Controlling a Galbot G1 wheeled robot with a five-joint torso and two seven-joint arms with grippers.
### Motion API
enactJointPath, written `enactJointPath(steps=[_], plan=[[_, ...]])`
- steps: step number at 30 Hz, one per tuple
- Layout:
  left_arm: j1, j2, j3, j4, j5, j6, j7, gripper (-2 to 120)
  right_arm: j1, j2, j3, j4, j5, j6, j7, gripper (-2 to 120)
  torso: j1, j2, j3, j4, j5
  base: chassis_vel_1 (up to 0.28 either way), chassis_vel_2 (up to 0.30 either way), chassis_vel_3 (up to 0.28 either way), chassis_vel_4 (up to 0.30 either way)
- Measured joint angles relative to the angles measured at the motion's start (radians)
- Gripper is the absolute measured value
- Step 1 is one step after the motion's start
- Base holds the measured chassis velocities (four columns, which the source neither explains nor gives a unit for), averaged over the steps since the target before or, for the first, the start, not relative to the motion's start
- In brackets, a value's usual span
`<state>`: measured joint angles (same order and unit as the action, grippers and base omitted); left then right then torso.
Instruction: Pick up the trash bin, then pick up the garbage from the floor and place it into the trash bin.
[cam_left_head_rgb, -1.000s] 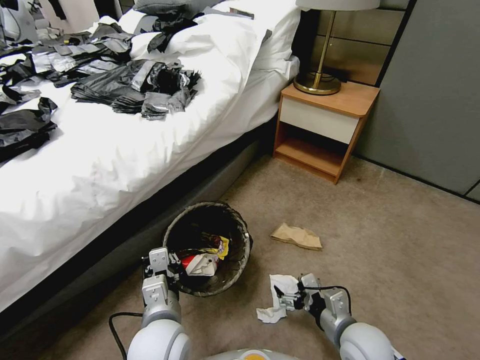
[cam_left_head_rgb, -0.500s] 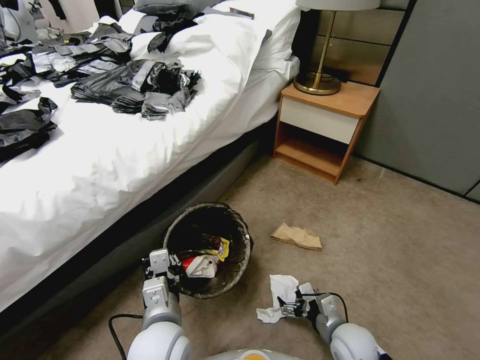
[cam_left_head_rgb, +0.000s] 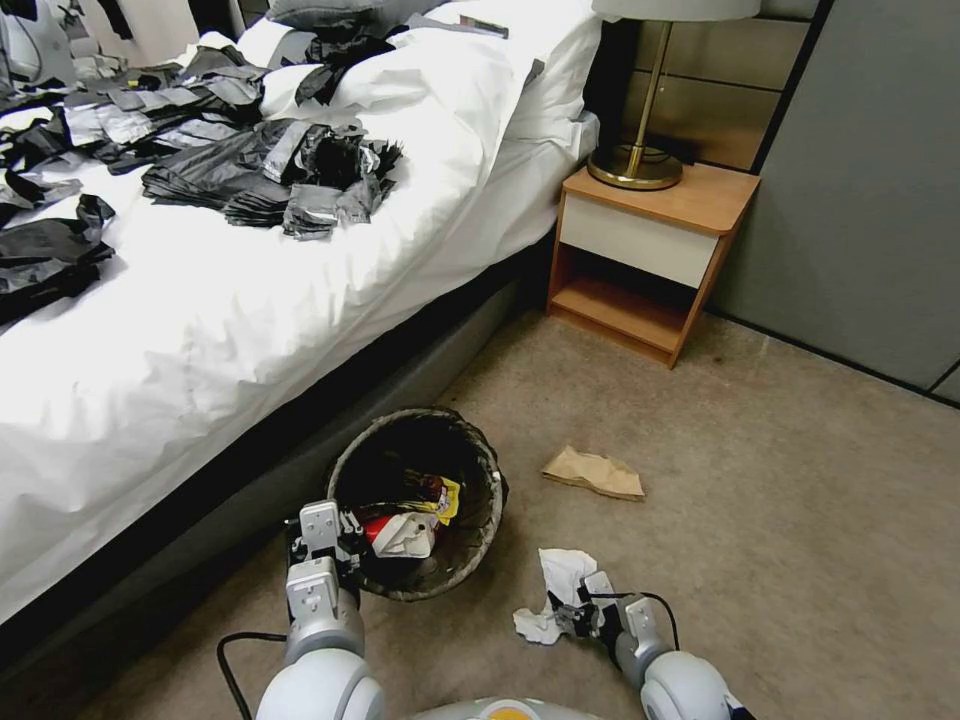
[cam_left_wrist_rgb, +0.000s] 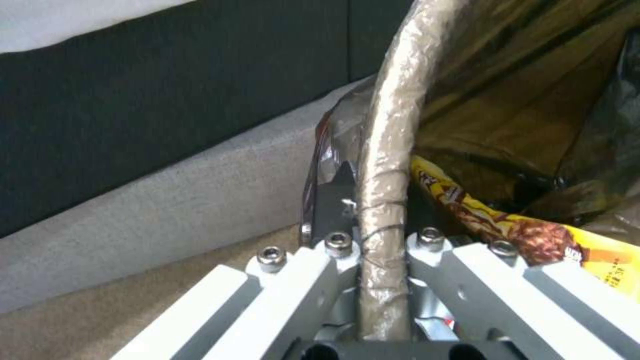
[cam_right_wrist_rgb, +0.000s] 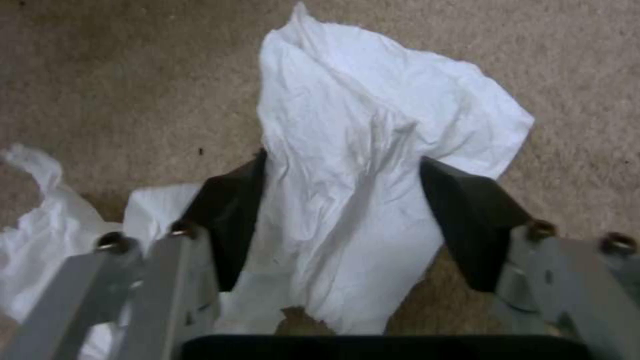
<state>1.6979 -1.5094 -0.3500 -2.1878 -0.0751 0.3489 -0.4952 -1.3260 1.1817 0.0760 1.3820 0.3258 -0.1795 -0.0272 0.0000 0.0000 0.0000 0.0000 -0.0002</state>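
The trash bin sits tilted on the carpet beside the bed, its dark liner holding red-and-white and yellow wrappers. My left gripper is shut on the bin's near rim; in the left wrist view the wrapped rim runs between the fingers, next to a yellow wrapper. My right gripper is low over the white tissue. In the right wrist view it stands open, dark pads on either side of the tissue. A tan paper bag lies beyond.
A smaller tissue scrap lies just left of the right gripper. The bed with black plastic sheets fills the left. A wooden nightstand with a lamp stands ahead. Open carpet lies to the right.
My right gripper has dropped lower, so its fingers now straddle the tissue. The left gripper and bin have barely shifted.
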Motion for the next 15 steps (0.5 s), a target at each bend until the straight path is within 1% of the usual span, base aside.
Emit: enactJointPath(steps=[1, 2, 4, 5, 6, 7, 8, 10, 11, 12, 13, 15], plan=[[0.000, 0.000, 0.000, 0.000, 0.000, 0.000, 0.000, 0, 0.000, 0.000, 0.000, -0.001, 0.000, 0.001, 0.000, 52, 0.000, 0.000, 0.000, 0.0000, 0.0000, 0.000, 0.000, 0.000, 0.000], [0.000, 0.001, -0.001, 0.000, 0.000, 0.000, 0.000, 0, 0.002, 0.002, 0.001, -0.006, -0.003, 0.005, 0.000, 43, 0.000, 0.000, 0.000, 0.0000, 0.0001, 0.000, 0.000, 0.000, 0.000], [-0.001, 0.001, -0.002, 0.000, -0.001, 0.000, 0.000, 0, 0.003, 0.002, 0.002, -0.007, -0.003, 0.006, 0.000, 41, 0.000, 0.000, 0.000, 0.0000, 0.0001, 0.000, 0.000, 0.000, 0.000], [-0.002, 0.002, -0.002, 0.000, -0.002, 0.000, 0.000, 0, 0.004, 0.004, 0.002, -0.010, -0.005, 0.009, -0.001, 35, 0.000, 0.000, 0.000, 0.0000, 0.0000, 0.000, 0.000, 0.000, 0.000], [-0.003, 0.002, -0.002, 0.000, -0.002, 0.000, 0.000, 0, 0.005, 0.005, 0.002, -0.012, -0.006, 0.012, -0.001, 32, 0.000, 0.000, 0.000, 0.0000, 0.0001, 0.000, 0.000, 0.000, 0.000], [-0.004, 0.002, -0.002, 0.001, -0.003, 0.000, 0.000, 0, 0.005, 0.008, 0.003, -0.016, -0.010, 0.018, -0.002, 25, 0.000, 0.000, 0.000, 0.0000, 0.0001, 0.000, 0.000, 0.000, 0.000], [-0.004, 0.002, -0.002, 0.001, -0.003, 0.000, 0.000, 0, 0.005, 0.008, 0.003, -0.016, -0.010, 0.018, -0.002, 25, 0.000, 0.000, 0.000, 0.0000, 0.0001, 0.000, 0.000, 0.000, 0.000], [-0.005, 0.002, -0.002, 0.003, -0.003, 0.000, 0.000, 0, 0.006, 0.010, 0.003, -0.021, -0.018, 0.026, -0.003, 17, 0.000, 0.000, 0.000, 0.0000, 0.0002, 0.000, 0.000, 0.000, 0.000], [-0.006, 0.002, -0.002, 0.003, -0.003, 0.000, 0.000, 0, 0.006, 0.011, 0.004, -0.023, -0.023, 0.032, -0.003, 10, 0.000, 0.000, 0.000, 0.0001, 0.0002, 0.000, 0.000, 0.000, 0.000], [-0.006, 0.002, -0.002, 0.003, -0.003, 0.000, 0.000, 0, 0.006, 0.011, 0.004, -0.023, -0.023, 0.032, -0.003, 10, 0.000, 0.000, 0.000, 0.0001, 0.0002, 0.000, 0.000, 0.000, 0.000], [-0.007, 0.002, -0.002, 0.004, -0.003, 0.000, 0.000, 0, 0.006, 0.010, 0.006, -0.025, -0.028, 0.037, -0.004, 6, 0.000, 0.000, 0.000, 0.0000, 0.0003, 0.000, 0.000, 0.000, 0.000], [-0.008, 0.002, -0.002, 0.005, -0.004, 0.000, 0.000, 0, 0.006, 0.009, 0.009, -0.027, -0.037, 0.045, -0.005, 0, 0.000, 0.000, 0.000, 0.0000, 0.0002, 0.000, 0.000, 0.000, 0.000]])
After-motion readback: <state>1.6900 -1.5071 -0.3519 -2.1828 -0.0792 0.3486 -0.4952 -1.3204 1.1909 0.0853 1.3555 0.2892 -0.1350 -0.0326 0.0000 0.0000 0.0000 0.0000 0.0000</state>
